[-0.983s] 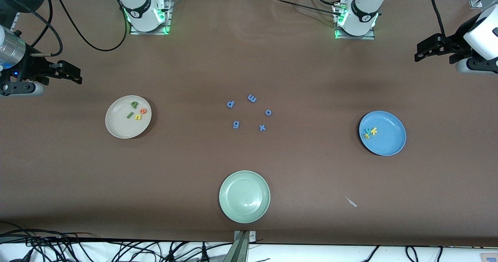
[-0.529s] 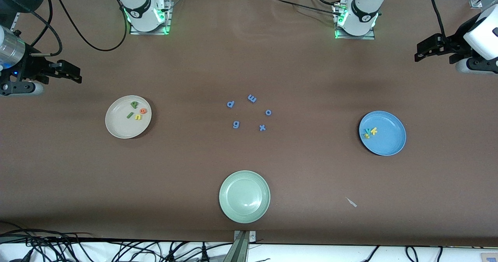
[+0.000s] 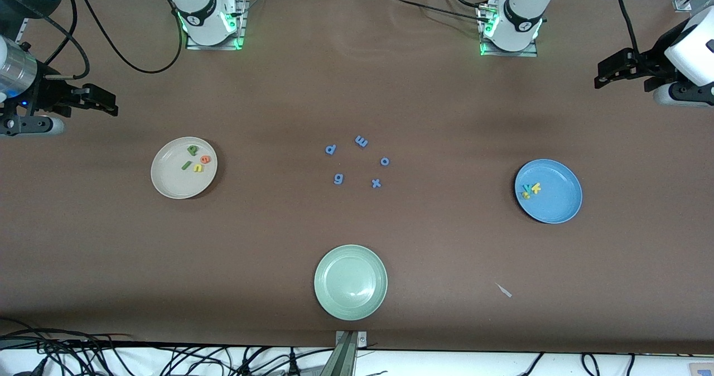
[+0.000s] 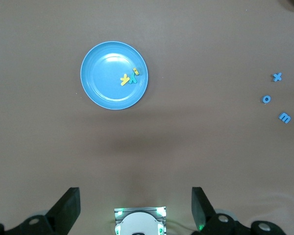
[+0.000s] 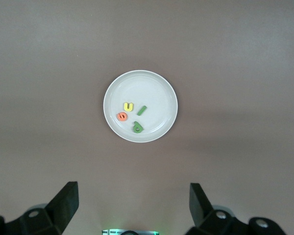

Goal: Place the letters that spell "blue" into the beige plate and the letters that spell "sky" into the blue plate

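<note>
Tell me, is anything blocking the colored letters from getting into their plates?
Nothing visible does; they are already in. The green, yellow and orange letters lie in the beige plate, the yellow and teal letters in the blue plate. The left gripper and right gripper hang open, away from both plates.

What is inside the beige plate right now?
In the beige plate lie four letters: green b, green l, yellow u, orange e. None covers another.

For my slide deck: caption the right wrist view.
Open right gripper high over the beige plate, which holds green b, green l, yellow u and orange e.
</note>
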Robot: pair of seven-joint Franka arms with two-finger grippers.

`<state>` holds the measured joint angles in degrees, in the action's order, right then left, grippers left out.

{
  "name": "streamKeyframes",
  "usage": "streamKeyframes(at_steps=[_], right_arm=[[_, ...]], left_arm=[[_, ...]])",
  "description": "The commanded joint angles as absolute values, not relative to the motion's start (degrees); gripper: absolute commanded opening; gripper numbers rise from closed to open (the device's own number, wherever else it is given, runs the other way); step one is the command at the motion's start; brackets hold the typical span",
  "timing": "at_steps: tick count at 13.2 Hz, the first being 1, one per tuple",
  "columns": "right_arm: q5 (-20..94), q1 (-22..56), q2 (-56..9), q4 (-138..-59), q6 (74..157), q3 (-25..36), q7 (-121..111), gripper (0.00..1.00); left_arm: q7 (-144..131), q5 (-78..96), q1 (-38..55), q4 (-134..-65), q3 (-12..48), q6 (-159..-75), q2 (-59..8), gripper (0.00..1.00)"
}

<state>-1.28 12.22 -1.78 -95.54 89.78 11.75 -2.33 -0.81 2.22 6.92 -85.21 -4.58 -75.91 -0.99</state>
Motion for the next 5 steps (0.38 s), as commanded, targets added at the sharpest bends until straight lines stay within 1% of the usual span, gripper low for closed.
streamKeyframes(at_steps=[1,5], right_arm=[[-0.88,12.30,-1.05,-95.98,89.30,11.87,-1.67,1.00],[-0.97,12.13,-1.14,-95.98,89.56,11.95,-1.76,1.00]], left_arm=[[-1.14,3.25,7.29,-84.90,-4.92,-75.15,-0.62,1.00],[-1.14,3.25,7.29,-84.90,-4.92,-75.15,-0.62,1.00]])
